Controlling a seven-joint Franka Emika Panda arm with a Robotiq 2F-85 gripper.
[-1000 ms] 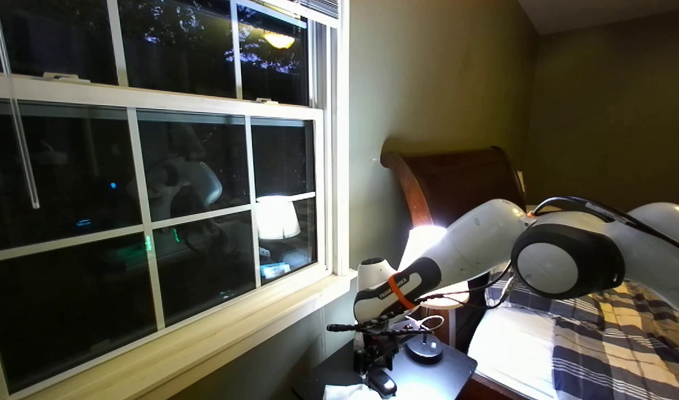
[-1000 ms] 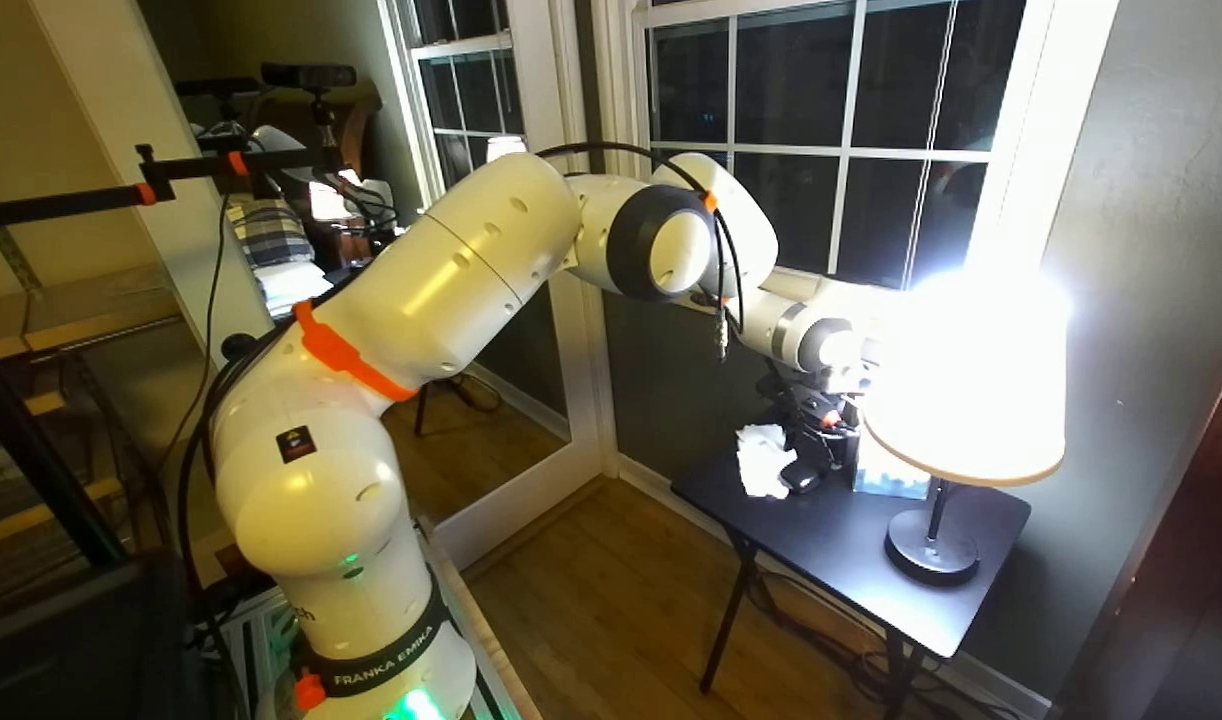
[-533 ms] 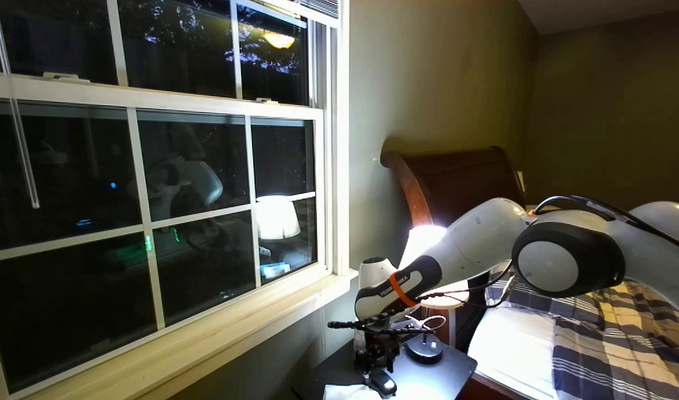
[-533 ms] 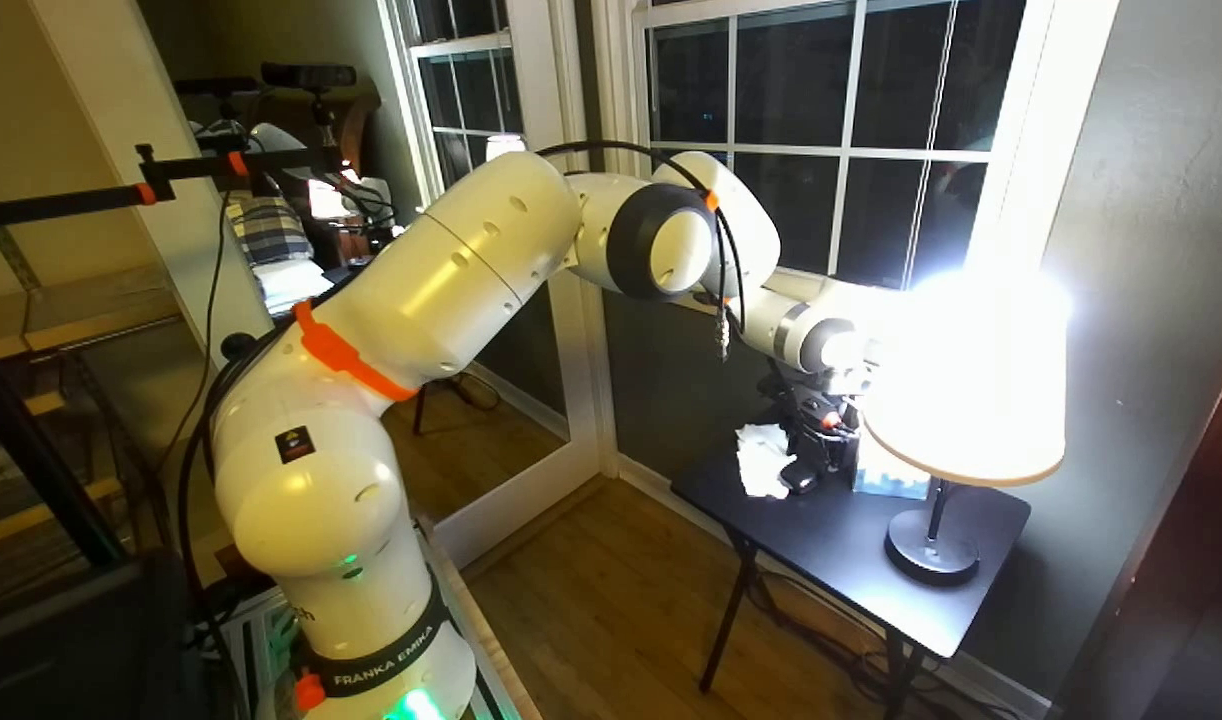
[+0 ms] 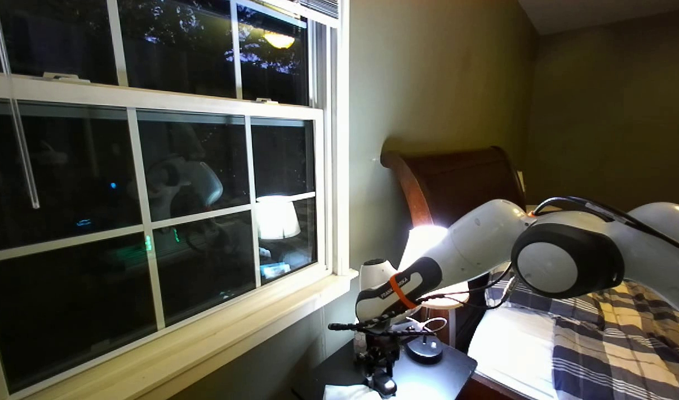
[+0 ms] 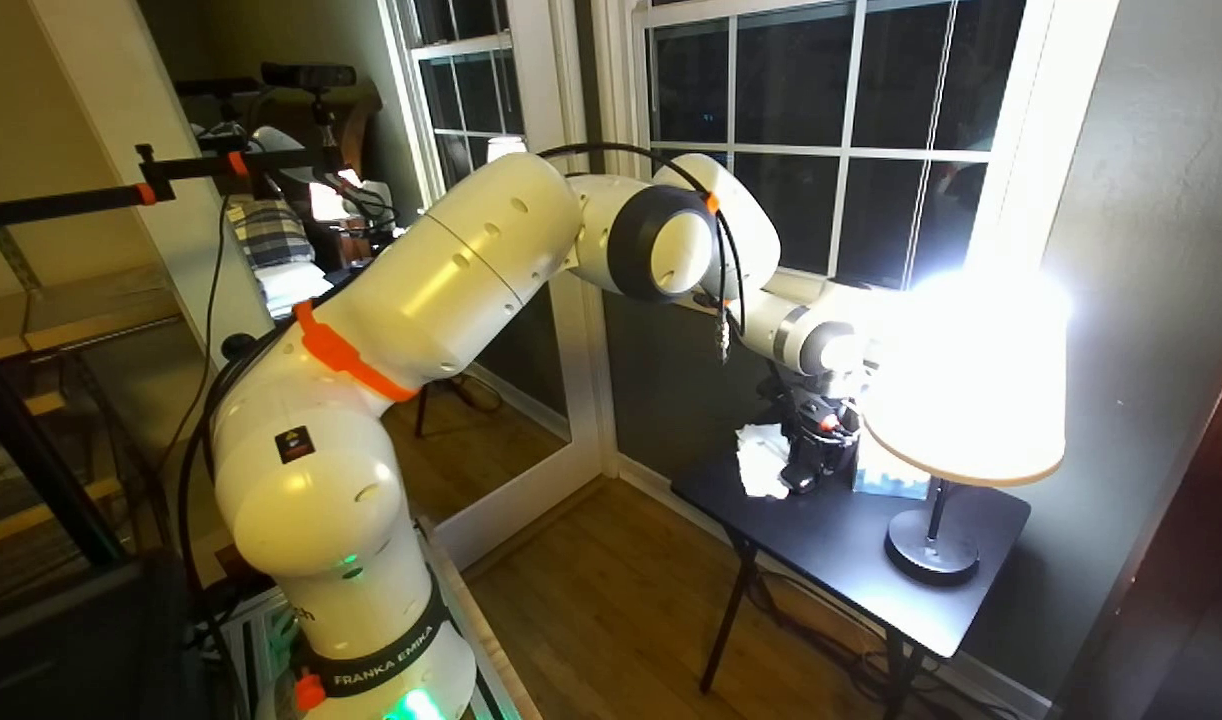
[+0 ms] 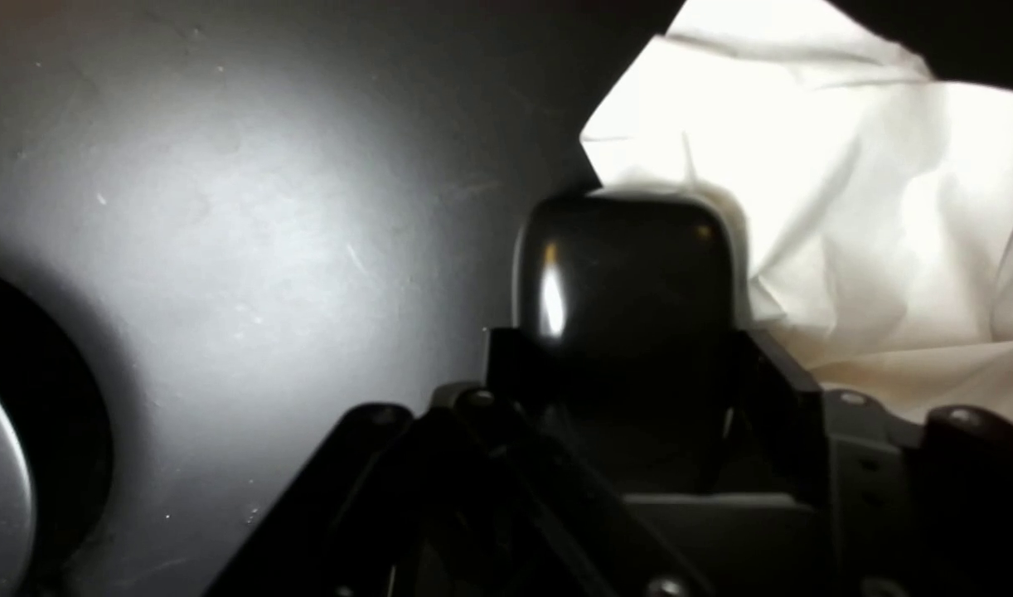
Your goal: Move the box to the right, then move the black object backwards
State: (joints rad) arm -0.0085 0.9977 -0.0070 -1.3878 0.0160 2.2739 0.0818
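Observation:
The black object (image 7: pixel 631 265), glossy and rounded like a computer mouse, lies between the fingers of my gripper (image 7: pixel 631 358) in the wrist view. A dark fingertip is at each of its sides, and the jaws are closing on it. Both exterior views show the black object (image 5: pixel 385 383) low on the table under the gripper (image 6: pixel 813 455). The pale box (image 6: pixel 889 472), with blue near its bottom, stands beside the gripper in an exterior view; the lamp shade covers its upper part.
Crumpled white paper (image 7: pixel 846 207) touches or nearly touches the black object's side. A lit lamp (image 6: pixel 971 380) stands on the same black table (image 6: pixel 851 540), its round base (image 7: pixel 26 464) showing in the wrist view. A window (image 5: pixel 150 222) and wall border the table.
The gripper's fingers are coming together toward the black object's sides. The arm has barely shifted; the box and the paper stay where they were.

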